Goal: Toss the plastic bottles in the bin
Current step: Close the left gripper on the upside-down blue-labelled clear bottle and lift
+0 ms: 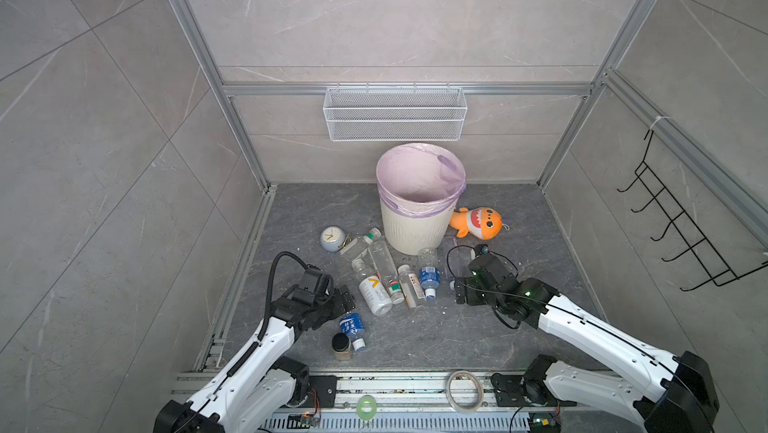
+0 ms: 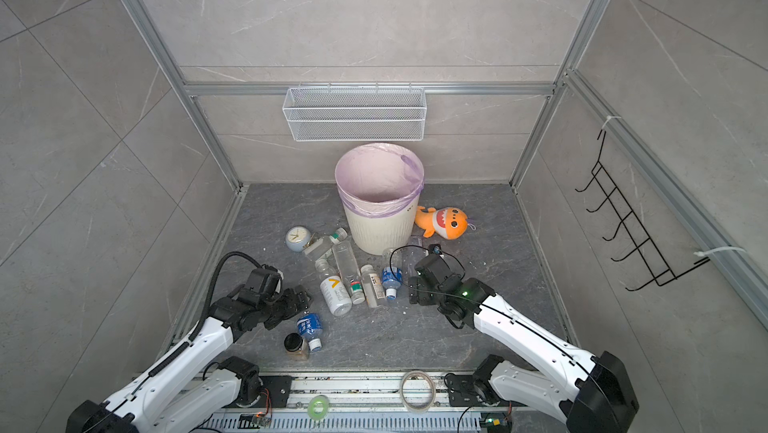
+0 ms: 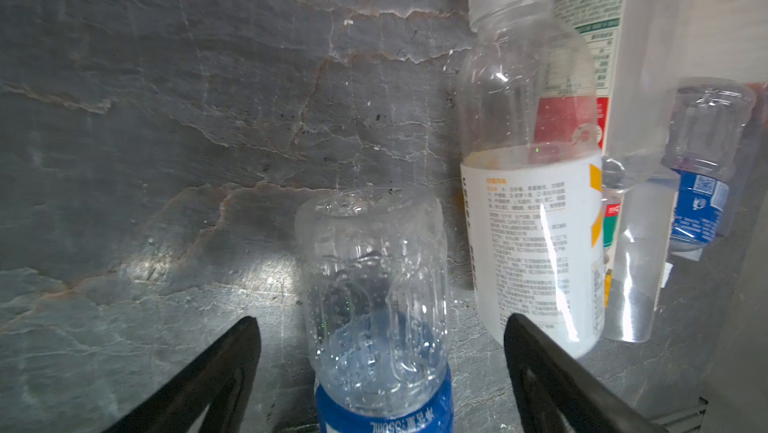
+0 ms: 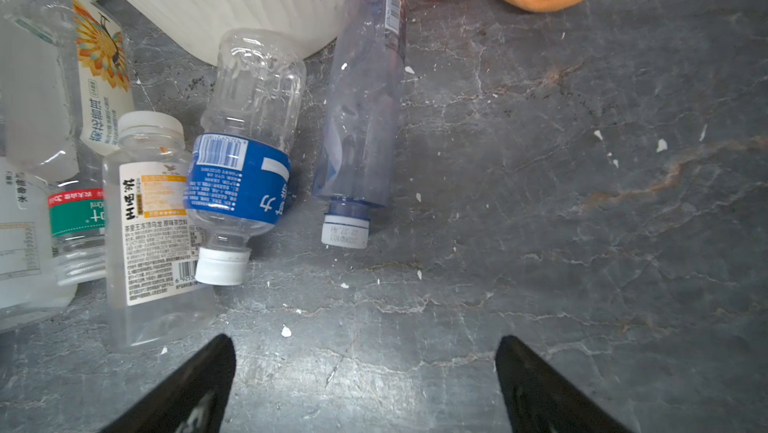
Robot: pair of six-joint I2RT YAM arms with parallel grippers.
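Plastic bottles [image 1: 382, 260]: small, clear, lying on their sides, mostly white-capped, with labels in blue, white-and-yellow or green-and-white. The main heap lies on the floor just in front of the bin [image 1: 409, 235], the bottles touching and overlapping; the exact count is hard to fix, as the clear bodies blend together. A white-and-yellow-label bottle [image 3: 536, 244] forms the heap's near edge. One blue-label bottle [image 3: 374, 285], beaded with droplets inside, lies apart from the heap on the left arm's side, cap toward the front rail. One bluish tinted bottle [image 4: 361, 98] lies beside another blue-label bottle at the bin's foot. Bin: round, cream-white, ribbed, upright at the back of the floor, lined with a pale purple-pink bag folded over the rim. Left gripper [image 3: 380, 327]: jaws spread to either side of the blue-label bottle, a gap on each side, gripping nothing. Right gripper [image 4: 365, 341]: jaws wide apart over bare floor, nothing between them, the heap just to its side. Nearby: a black-lidded jar [image 1: 341, 345] just beside the blue-label bottle's cap; a small clock [image 1: 331, 238] at the heap's far left; an orange plush shark [image 1: 478, 223] beside the bin. A white wire-mesh basket [image 1: 395, 113] hangs on the back wall above the bin, and a black hook rack [image 1: 681, 219] on the right wall. Floor [image 1: 519, 327]: dark grey veined stone, flecked with white crumbs. Walls: pale grey tile in an aluminium frame.
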